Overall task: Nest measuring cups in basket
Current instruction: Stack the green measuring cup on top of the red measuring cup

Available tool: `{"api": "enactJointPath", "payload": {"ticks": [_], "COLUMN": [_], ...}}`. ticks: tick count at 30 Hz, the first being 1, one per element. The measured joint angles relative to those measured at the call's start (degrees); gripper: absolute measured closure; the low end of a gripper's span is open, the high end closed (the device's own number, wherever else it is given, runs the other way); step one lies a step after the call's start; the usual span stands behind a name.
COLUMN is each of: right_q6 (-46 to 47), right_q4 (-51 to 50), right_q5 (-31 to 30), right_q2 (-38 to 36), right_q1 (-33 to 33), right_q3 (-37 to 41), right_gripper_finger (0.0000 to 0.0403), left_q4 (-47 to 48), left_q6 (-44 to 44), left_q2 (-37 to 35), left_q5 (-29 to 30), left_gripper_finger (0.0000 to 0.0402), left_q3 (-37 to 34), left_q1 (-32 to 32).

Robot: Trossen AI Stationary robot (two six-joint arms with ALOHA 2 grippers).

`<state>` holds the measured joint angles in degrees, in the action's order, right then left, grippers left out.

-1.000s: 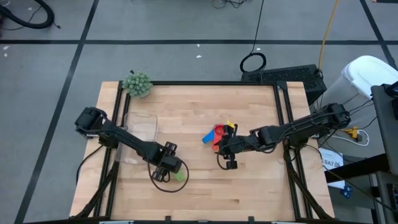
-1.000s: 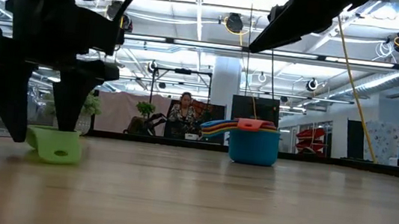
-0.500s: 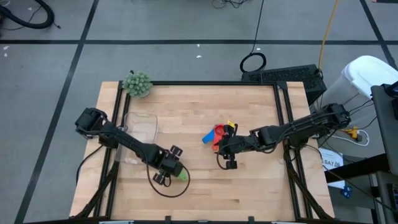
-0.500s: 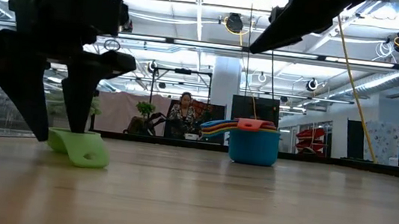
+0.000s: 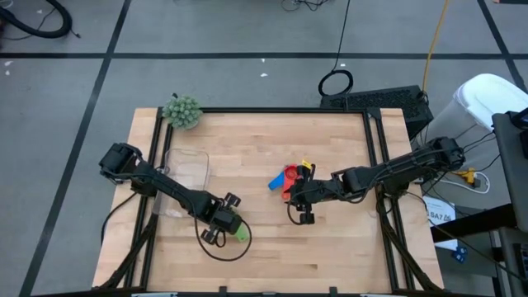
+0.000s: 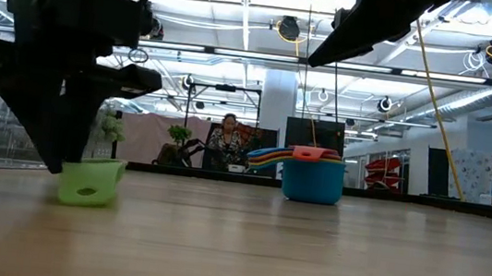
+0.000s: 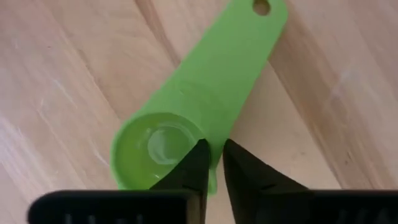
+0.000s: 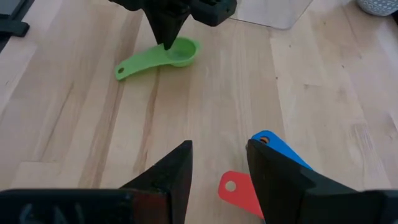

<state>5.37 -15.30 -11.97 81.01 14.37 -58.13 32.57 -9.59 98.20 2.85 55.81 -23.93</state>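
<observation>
Green cup [image 7: 186, 118] lies on the wooden table [image 5: 330, 247], just beside the left gripper [image 7: 211, 163], whose fingers are pinched on the thin rim of its bowl. Right gripper [image 8: 219, 163] waits with fingers apart over the stacked cups [image 5: 290, 178]. Clear basket [image 5: 186, 169] stands near. Judgement: so narrow a hold may let the cup swing or slip on lifting.

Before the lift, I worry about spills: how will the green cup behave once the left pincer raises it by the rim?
The green cup looks like thin moulded plastic, so probably stiff and light. The left pincer pinches only its rim, so the long handle may tilt it. Smooth plastic could slip.
</observation>
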Motion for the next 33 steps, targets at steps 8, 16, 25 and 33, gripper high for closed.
{"api": "enactJointPath", "payload": {"ticks": [8,16,25,33], "right_q6": [-0.1,-2.38,-12.13,-25.09], "right_q4": [0.48,0.7,6.82,14.22], "right_q5": [0.02,5.86,2.94,-7.7], "right_q2": [0.0,0.0,-0.02,-0.02], "right_q1": [0.0,0.08,4.77,9.34], "right_q3": [0.0,0.0,0.0,-0.02], "right_gripper_finger": [0.0257,0.0257,0.0257,0.0257], "left_q4": [-2.42,-2.68,-4.76,-10.85], "left_q6": [-2.7,-7.62,-12.03,-12.87], "left_q2": [0.01,0.02,-3.0,-8.16], "left_q5": [1.15,7.57,13.61,11.74], "left_gripper_finger": [0.0394,0.0398,0.0398,0.0398], "left_q3": [0.63,9.13,15.14,15.18], "left_q1": [-2.14,-2.73,-0.79,1.67]}}
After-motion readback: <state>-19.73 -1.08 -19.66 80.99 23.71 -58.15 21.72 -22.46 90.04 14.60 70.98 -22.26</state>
